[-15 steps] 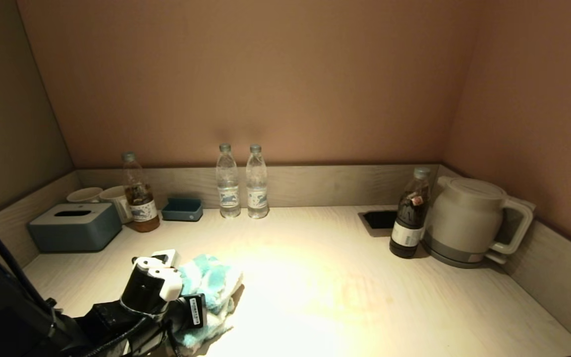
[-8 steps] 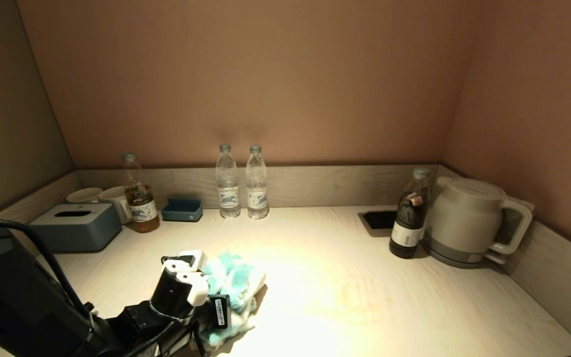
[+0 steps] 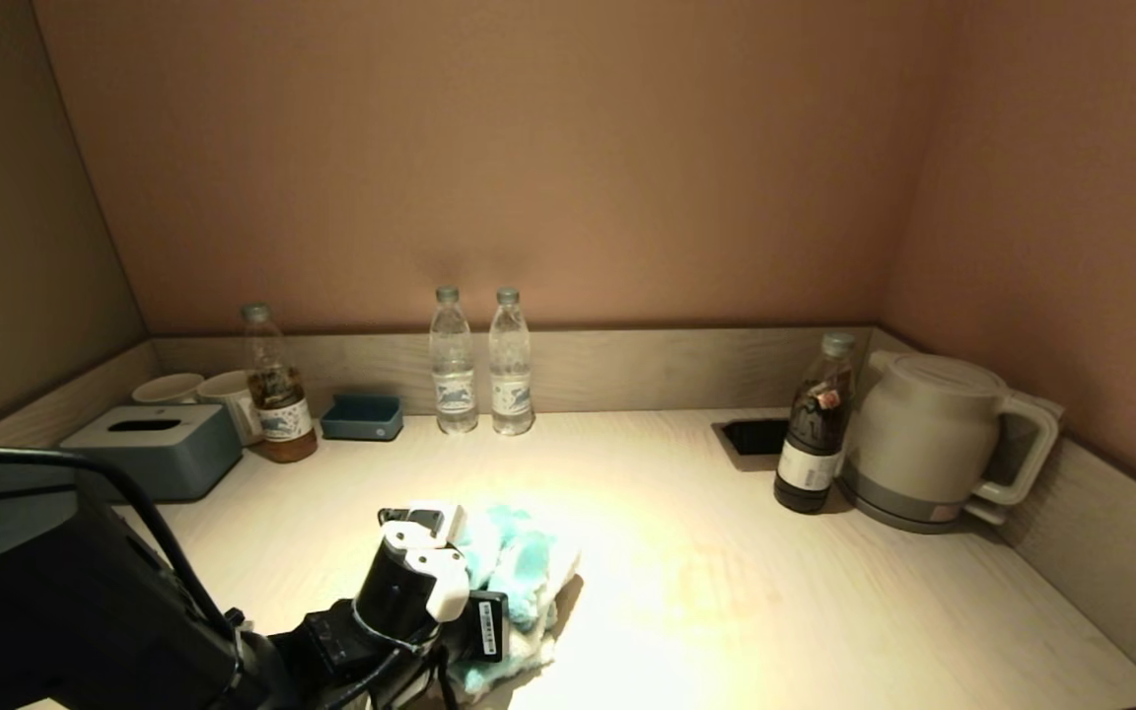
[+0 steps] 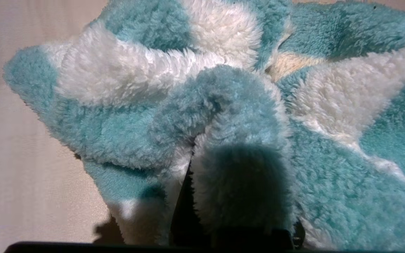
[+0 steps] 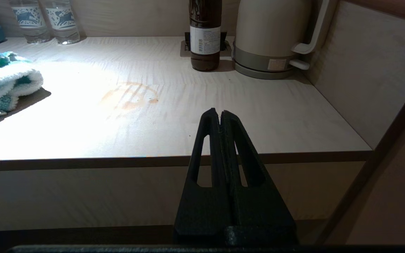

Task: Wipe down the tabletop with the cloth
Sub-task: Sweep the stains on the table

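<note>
Pale wood tabletop (image 3: pixel 686 513), brown-walled alcove (image 3: pixel 529 158)

We find the cloth (image 3: pixel 519 582) lying on the tabletop (image 3: pixel 726 611) at front left, with the left gripper (image 3: pixel 474 616) on its near side. A stain (image 5: pixel 130 96) lies to the cloth's right. Behind, two water bottles (image 3: pixel 482 365) stand side by side against the back ledge. At far left sit a tissue box (image 3: pixel 149 449), two cups (image 3: pixel 198 390), a tea bottle (image 3: pixel 277 390) and a small tray (image 3: pixel 363 417). At far right a dark bottle (image 3: pixel 813 429) stands just left of the kettle (image 3: pixel 943 439), with a recessed socket (image 3: pixel 750 436) on the bottle's left.
</note>
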Available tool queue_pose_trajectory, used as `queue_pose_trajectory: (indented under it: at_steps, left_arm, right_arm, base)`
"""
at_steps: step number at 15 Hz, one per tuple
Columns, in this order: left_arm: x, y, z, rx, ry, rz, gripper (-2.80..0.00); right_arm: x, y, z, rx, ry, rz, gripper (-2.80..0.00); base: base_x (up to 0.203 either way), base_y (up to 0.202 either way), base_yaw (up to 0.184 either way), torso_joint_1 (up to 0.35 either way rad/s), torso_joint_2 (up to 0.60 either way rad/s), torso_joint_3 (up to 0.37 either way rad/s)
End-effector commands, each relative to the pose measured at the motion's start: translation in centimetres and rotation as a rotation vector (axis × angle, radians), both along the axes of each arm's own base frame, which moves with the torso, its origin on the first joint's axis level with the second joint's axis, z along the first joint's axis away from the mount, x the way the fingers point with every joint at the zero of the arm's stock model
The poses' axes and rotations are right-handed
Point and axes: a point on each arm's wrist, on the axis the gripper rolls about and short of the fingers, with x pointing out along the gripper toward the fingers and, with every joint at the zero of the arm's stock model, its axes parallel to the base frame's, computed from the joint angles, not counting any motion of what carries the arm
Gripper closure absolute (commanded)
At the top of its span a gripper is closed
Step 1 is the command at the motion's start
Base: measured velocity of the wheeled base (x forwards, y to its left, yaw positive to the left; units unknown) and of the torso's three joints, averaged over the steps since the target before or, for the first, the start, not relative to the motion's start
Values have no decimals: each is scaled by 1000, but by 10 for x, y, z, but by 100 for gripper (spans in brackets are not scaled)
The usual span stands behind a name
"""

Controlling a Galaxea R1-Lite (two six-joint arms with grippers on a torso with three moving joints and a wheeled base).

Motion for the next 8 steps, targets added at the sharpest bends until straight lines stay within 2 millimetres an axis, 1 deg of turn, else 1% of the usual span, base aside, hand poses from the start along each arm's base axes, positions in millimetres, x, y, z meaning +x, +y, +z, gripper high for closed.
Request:
queue_pose_trajectory:
  at_steps: [1, 3, 5, 7, 8]
  left_arm:
    - [1, -14, 0, -7, -23, -26, 0]
    - [-1, -29, 1, -5, -43, -69, 0]
    - [-1, -33, 0, 2, -48, -82, 0]
    - [1, -51, 0, 2, -83, -125, 0]
    - [1, -56, -1, 7, -89, -140, 0]
  right_arm:
    - [0, 0, 0, 0, 1, 1, 0]
    - [0, 0, 0, 0, 1, 1, 0]
    - [0, 0, 0, 0, 1, 0, 0]
    - [0, 0, 0, 0, 1, 1, 0]
    - [0, 0, 0, 0, 1, 1, 0]
  base:
    - [0, 0, 0, 0, 0, 0]
    - [0, 0, 0, 0, 0, 0]
    - [0, 0, 0, 0, 0, 0]
    - [0, 0, 0, 0, 0, 0]
    - [0, 0, 0, 0, 0, 0]
